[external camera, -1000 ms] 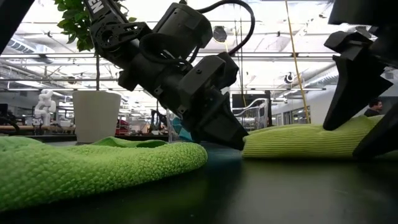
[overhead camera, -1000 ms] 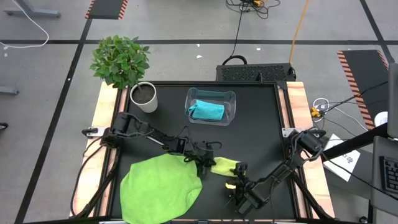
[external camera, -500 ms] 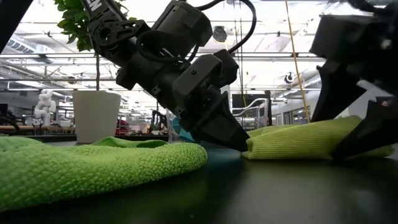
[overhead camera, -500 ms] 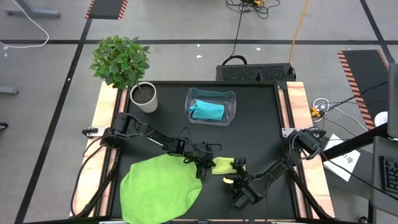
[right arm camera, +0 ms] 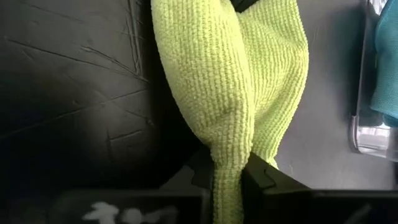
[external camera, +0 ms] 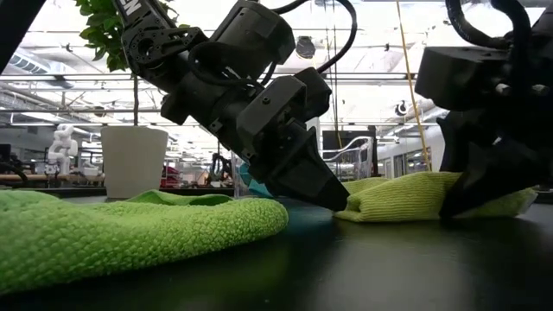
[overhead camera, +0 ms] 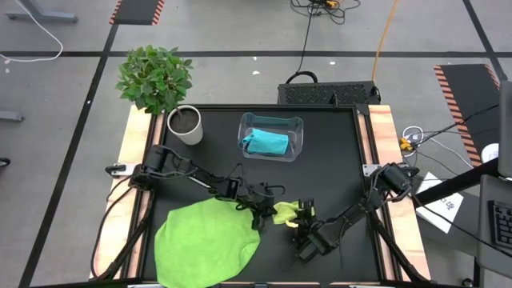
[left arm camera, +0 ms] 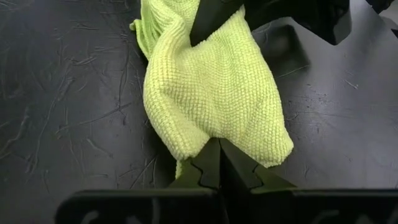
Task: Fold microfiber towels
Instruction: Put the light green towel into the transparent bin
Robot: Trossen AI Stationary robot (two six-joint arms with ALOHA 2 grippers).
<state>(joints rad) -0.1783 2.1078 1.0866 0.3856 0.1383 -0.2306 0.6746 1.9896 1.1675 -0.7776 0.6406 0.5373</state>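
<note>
A pale yellow-green microfiber towel (overhead camera: pixel 286 212) lies bunched on the black table near its front middle, between my two grippers. My left gripper (overhead camera: pixel 264 214) is shut on its left end. At its right end my right gripper (overhead camera: pixel 302 218) is shut on it too. In the low view the pale towel (external camera: pixel 402 197) rests on the table between the left gripper (external camera: pixel 335 199) and the right gripper (external camera: pixel 462 206). A bright green towel (overhead camera: pixel 208 244) lies spread flat at the front left. A turquoise towel (overhead camera: pixel 266 142) sits in a clear bin. My left gripper pinches the pale towel's left edge (left arm camera: pixel 210 144) between its two fingers, slanting down from the table's left. That end lies low on the table. My right gripper pinches a bunched fold of several layers at the towel's right end (right arm camera: pixel 227 155), slanting down from the near right. The cloth between the grippers is slack.
The clear plastic bin (overhead camera: pixel 298 128) stands at the table's far middle, and a white pot with a leafy plant (overhead camera: pixel 186 124) at the far left corner. Bare black table (overhead camera: pixel 344 160) lies to the right of the bin.
My right gripper has gone down and toward the table's left, nearer my left gripper, and has shut on the pale towel's right end. The towel's right part has been pushed in and bunched shorter, while its left end stays in my left gripper.
</note>
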